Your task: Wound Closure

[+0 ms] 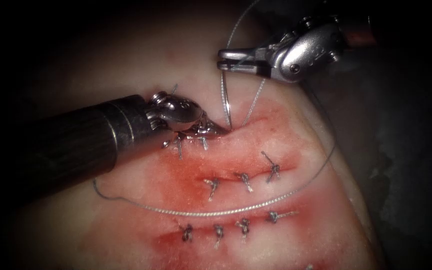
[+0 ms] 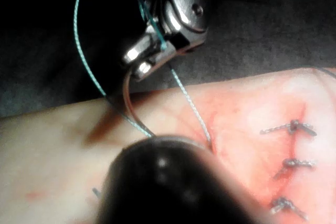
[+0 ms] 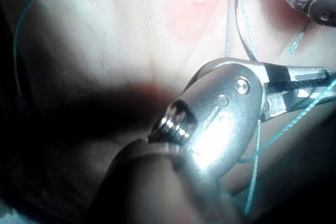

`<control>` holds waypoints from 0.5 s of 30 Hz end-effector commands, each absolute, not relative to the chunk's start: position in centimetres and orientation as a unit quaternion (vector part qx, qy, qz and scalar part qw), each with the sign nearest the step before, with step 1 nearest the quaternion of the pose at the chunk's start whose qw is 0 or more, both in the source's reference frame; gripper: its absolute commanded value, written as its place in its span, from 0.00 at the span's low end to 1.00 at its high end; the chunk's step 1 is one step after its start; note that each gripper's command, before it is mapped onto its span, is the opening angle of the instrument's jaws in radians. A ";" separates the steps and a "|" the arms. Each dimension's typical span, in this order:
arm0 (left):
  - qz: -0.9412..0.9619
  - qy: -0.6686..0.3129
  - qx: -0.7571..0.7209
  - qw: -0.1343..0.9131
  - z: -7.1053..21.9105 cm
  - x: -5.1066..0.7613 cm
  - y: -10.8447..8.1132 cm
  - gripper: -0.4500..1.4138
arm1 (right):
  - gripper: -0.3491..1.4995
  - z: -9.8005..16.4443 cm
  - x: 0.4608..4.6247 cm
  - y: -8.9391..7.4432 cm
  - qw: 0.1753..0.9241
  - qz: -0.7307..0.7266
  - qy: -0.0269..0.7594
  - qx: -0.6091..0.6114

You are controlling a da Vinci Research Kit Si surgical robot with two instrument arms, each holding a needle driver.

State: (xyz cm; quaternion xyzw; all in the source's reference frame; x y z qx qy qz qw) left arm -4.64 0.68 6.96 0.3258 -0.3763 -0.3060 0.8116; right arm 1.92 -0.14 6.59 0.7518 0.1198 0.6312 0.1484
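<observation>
Endoscope view: the needle [image 1: 224, 95] stands almost upright above the far cut [image 1: 241, 131], its point touching or just entering the tissue [image 1: 126, 220] at the cut's far lip, and its upper end is clenched in the right tool [image 1: 226, 59]. The grip sits close to the tail of the curve, which leaves nearly the whole arc free below the jaws; that reads as a hold chosen to set the point squarely against the skin. How deep the point sits I cannot tell.

The thread [image 1: 201, 212] leaves the needle's tail beside the right tool, arcs away to the far side, swings round the right of the wound and lies slack across the tissue between the two finished rows of stitches [image 1: 244, 180], well clear of the needle. A second strand [image 1: 256, 100] drops from the right tool to the cut just right of the needle point.

The left tool [image 1: 207, 129] lies low on the left side of the cut, its tip pressed at the wound edge beside the needle point, likely steadying or lifting the lip. Whether it grips the tissue or merely rests there I cannot tell.

Red fluid [image 1: 176, 175] stains the tissue around the stitched rows.
</observation>
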 end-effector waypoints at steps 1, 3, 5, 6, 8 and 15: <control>-0.305 -0.378 0.324 0.812 7.0 -4.69 0.8 0.00 | 0.00 6.6 2.00 -0.1 0.143 0.631 0.119 0.754; -0.306 -0.378 0.324 0.812 7.0 -4.69 0.8 0.00 | 0.00 6.6 2.00 -0.1 0.136 0.628 0.117 0.757; -0.306 -0.378 0.323 0.812 7.0 -4.70 0.8 0.00 | 0.00 6.6 2.01 -0.1 0.122 0.620 0.118 0.766; -0.305 -0.378 0.323 0.812 7.0 -4.70 0.8 0.00 | 0.00 6.6 2.01 -0.1 0.119 0.619 0.117 0.767; -0.305 -0.378 0.323 0.812 7.0 -4.70 0.8 0.00 | 0.00 6.6 2.03 -0.1 0.115 0.618 0.116 0.769; -0.305 -0.378 0.323 0.812 7.0 -4.70 0.8 0.00 | 0.00 6.5 2.08 -0.1 0.095 0.615 0.109 0.775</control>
